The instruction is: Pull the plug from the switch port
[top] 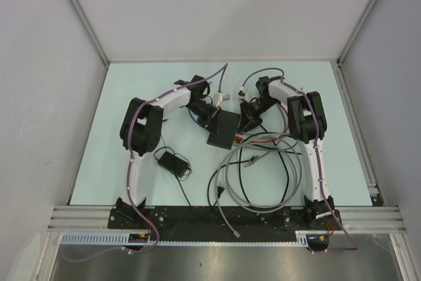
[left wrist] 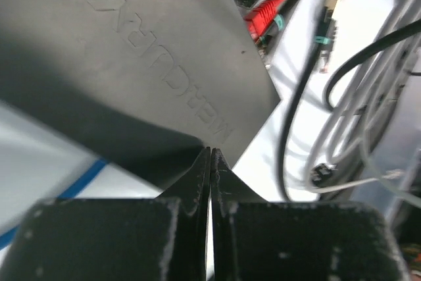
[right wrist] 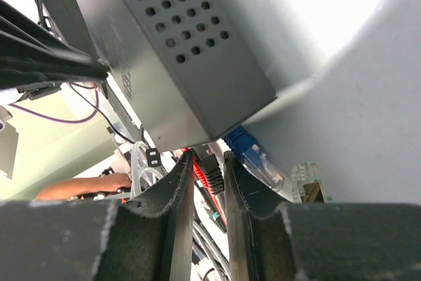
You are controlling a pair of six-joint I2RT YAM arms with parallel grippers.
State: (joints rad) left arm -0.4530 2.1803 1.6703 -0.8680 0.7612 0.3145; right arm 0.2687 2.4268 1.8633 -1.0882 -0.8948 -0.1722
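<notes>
The switch point(top: 222, 129) lies mid-table point(top: 158, 77) between the two arms. At its port edge a black ribbed plug point(right wrist: 212, 174) sits between the fingers of the right gripper point(right wrist: 207, 159), which are drawn in narrow and clamp its sides. It seems seated, though the port itself is hidden. A blue plug point(right wrist: 247, 146) sits just beside it. The left gripper point(left wrist: 210, 151) has its fingers pressed together, holding nothing, tips touching the switch's near corner. Grey cables point(left wrist: 368, 90) coil nearby, and a power adapter point(top: 169, 160) lies well apart.
</notes>
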